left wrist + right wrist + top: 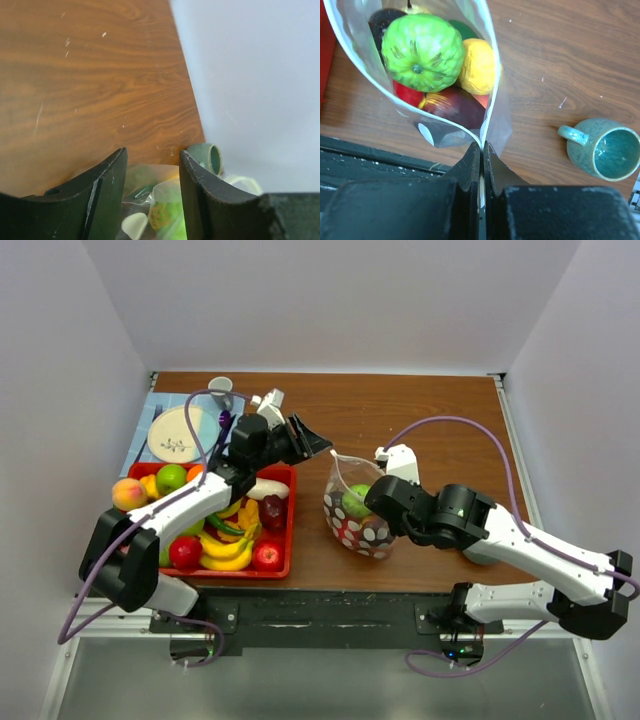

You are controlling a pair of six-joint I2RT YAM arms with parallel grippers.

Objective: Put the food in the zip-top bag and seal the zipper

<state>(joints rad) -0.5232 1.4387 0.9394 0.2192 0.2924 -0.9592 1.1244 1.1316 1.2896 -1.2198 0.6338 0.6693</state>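
The right gripper [481, 150] was pinched tight on the bag [358, 532], its black fingers meeting on the rim where the zipper [492, 55], a thin pale strip, folded to a point. The mouth hung open from that grip. The bag, of clear floppy plastic with white dots, stood just right of the tray [292, 525], not touching it.

The right wrist view looked straight into the bag. A ribbed, glossy green fruit [422, 52] sat on top, a yellow one [477, 67] beside it and a dark plum [455, 106] beneath. From above, little more than the green fruit showed.

The left gripper [312, 440] hung over the tray's far right corner, jaws half apart and holding nothing, near the bag's mouth but clear of it. In its own view the matte fingers [200, 195] framed something blurred, perhaps plastic.

Bananas [228, 552], red apples [267, 556] and a peach [128, 493] lay heaped in the red tray. A glazed teal mug [602, 150] stood to the right of the bag on the wood-grain table [430, 410].
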